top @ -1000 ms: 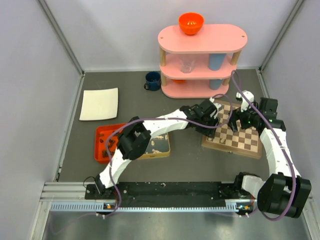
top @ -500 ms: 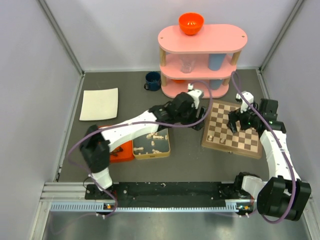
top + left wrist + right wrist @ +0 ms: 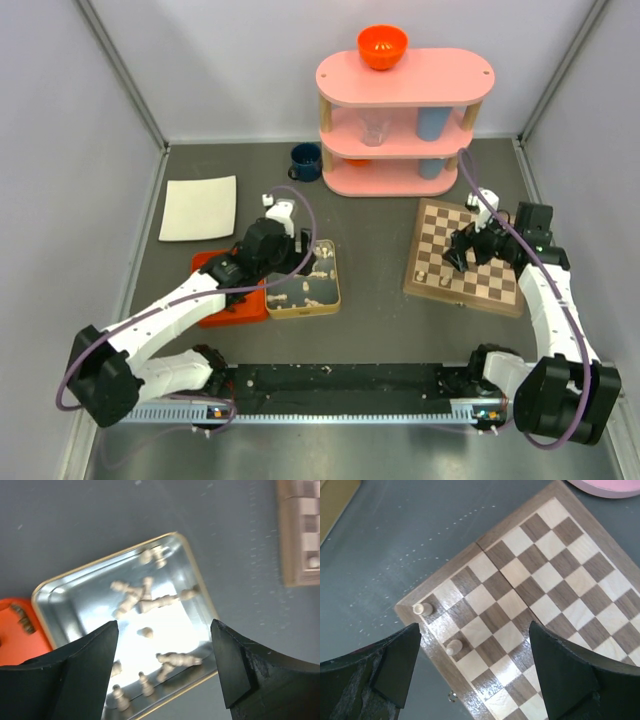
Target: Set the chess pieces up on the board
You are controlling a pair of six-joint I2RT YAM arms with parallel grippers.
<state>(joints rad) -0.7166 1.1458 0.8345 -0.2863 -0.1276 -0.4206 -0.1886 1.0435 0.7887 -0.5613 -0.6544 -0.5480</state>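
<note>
The chessboard point(image 3: 480, 262) lies at the right and fills the right wrist view point(image 3: 540, 580). Two pale pieces point(image 3: 423, 609) point(image 3: 454, 646) stand near its near-left corner. My right gripper point(image 3: 462, 250) hovers over the board's left half, open and empty point(image 3: 475, 672). Several pale pieces point(image 3: 145, 602) lie and stand in the silver tin point(image 3: 322, 296). My left gripper point(image 3: 297, 262) is above the tin, open wide and empty point(image 3: 165, 667). Dark pieces point(image 3: 22, 617) show on the orange tray point(image 3: 12, 645).
The orange tray point(image 3: 212, 268) sits left of the tin, partly under my left arm. A pink three-tier shelf point(image 3: 405, 75) with an orange bowl point(image 3: 382, 45) stands at the back. A blue mug point(image 3: 305, 160) and a white cloth point(image 3: 198, 207) lie back left.
My left arm has swung left, from over the board's left edge back to above the tin. My right gripper stayed over the board and shifted only slightly.
</note>
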